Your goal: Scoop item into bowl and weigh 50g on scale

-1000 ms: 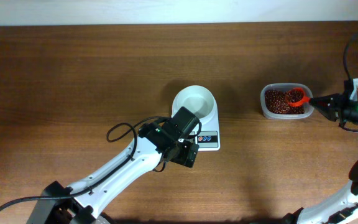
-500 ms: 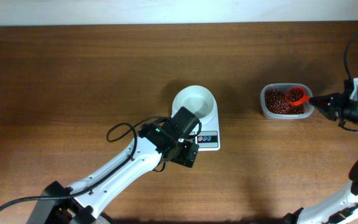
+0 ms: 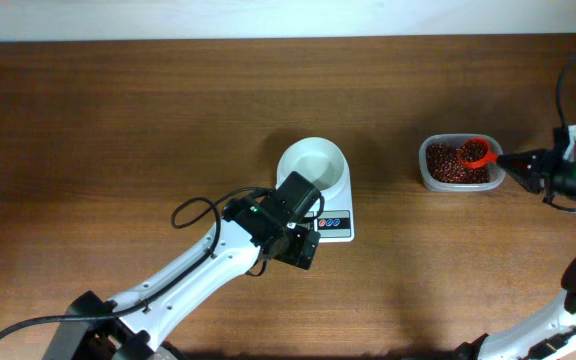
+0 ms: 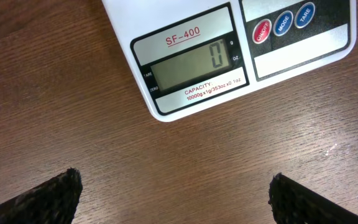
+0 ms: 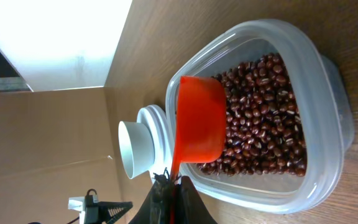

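The white bowl (image 3: 313,163) stands empty on the white scale (image 3: 338,224). In the left wrist view the scale (image 4: 328,53) shows a zero on its display. My left gripper (image 3: 293,245) hovers over the wood just in front of the scale, open with nothing between its fingers (image 4: 48,199). At the far right my right gripper (image 3: 516,164) is shut on the handle of a red scoop (image 3: 476,153). The scoop (image 5: 199,118) sits over the dark red beans (image 5: 260,118) in the clear tub (image 5: 328,162). The scoop holds beans.
Beyond the tub, the bowl (image 5: 135,149) appears in the right wrist view. A black cable (image 3: 198,208) loops beside my left arm. Another cable (image 3: 560,75) hangs near the right table edge. Bare wood lies between scale and tub.
The red scoop has shifted very slightly over the beans. My left arm has not moved.
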Available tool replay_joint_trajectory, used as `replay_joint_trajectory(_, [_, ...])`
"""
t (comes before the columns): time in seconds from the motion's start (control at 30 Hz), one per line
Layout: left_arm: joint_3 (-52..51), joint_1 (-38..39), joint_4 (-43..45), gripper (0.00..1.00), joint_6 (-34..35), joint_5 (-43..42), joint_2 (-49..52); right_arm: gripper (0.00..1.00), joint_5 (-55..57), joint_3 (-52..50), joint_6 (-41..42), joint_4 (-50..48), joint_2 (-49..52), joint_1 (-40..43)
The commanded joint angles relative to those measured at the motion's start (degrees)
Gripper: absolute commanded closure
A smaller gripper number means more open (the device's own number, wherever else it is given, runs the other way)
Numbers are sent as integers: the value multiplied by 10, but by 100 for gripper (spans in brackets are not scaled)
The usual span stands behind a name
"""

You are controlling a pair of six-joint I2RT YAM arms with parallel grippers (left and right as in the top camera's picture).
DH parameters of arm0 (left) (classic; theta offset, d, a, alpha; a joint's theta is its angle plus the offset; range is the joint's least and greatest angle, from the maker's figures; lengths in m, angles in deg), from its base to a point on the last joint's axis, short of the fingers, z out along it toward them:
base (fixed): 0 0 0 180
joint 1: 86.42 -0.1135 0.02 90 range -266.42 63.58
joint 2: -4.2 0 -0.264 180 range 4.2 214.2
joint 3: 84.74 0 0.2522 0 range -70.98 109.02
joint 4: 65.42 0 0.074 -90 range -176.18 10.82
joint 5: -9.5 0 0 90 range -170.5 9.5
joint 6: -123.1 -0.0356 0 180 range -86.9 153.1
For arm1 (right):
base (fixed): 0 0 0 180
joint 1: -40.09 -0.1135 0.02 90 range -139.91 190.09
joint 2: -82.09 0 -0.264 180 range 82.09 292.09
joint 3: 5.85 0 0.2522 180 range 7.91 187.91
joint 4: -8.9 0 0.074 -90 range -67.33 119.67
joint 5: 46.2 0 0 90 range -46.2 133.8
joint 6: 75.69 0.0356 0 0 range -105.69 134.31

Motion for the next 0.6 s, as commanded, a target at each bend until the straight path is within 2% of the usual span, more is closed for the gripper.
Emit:
replay_joint_trajectory(0.0, [-2, 2, 0, 1, -1, 5, -6, 96, -21, 12, -13, 3, 5, 2])
replay_joint_trajectory(0.1, [-2, 2, 0, 1, -1, 5, -6, 96, -47, 12, -37, 13, 5, 2])
replay_joint_trajectory(0.57, [-2, 2, 0, 1, -1, 5, -6, 96, -104, 11, -38, 18, 5, 0])
